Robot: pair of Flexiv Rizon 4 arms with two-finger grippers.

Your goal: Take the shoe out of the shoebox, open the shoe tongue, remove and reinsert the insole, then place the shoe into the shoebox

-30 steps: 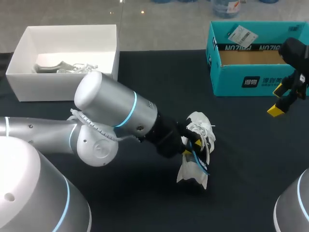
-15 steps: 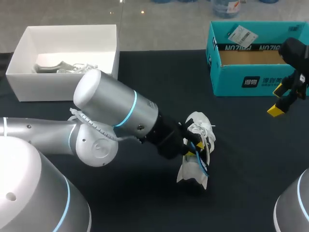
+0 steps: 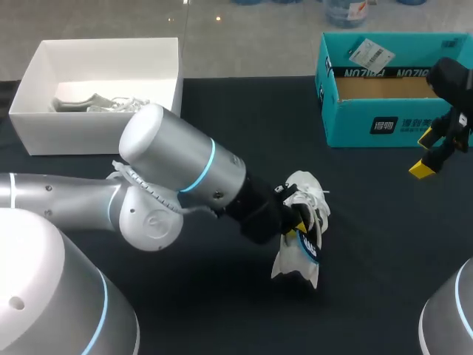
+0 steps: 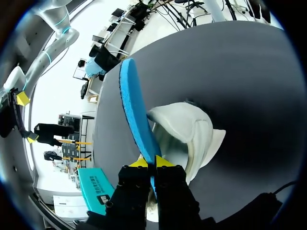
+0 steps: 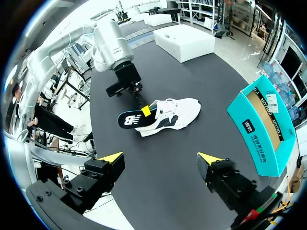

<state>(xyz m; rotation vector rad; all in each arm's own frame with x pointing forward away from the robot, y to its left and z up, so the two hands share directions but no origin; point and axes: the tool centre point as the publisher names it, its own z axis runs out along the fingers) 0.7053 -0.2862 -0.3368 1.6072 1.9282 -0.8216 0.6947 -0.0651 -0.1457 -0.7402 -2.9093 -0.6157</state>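
Note:
A white shoe (image 3: 304, 194) stands upright on the black table, mid-right in the head view. My left gripper (image 3: 298, 220) is at its opening, shut on the edge of the blue insole (image 3: 310, 249), which sticks partly out of the shoe. In the left wrist view the insole (image 4: 136, 112) stands on edge, pinched between the yellow tips of the left gripper (image 4: 152, 163), with the shoe (image 4: 193, 138) just beyond. My right gripper (image 5: 160, 160) hangs open and empty above the table, in front of the teal shoebox (image 3: 369, 122); the shoe (image 5: 169, 115) lies ahead of it.
The teal shoebox stands open at the back right. A white box (image 3: 26, 100) at the back left holds another pale shoe (image 3: 89, 102). My left arm's thick elbow (image 3: 177, 166) spans the table's middle.
The left gripper's fingers have come together on the insole's edge, and the left arm has shifted slightly right. The right arm has kept still.

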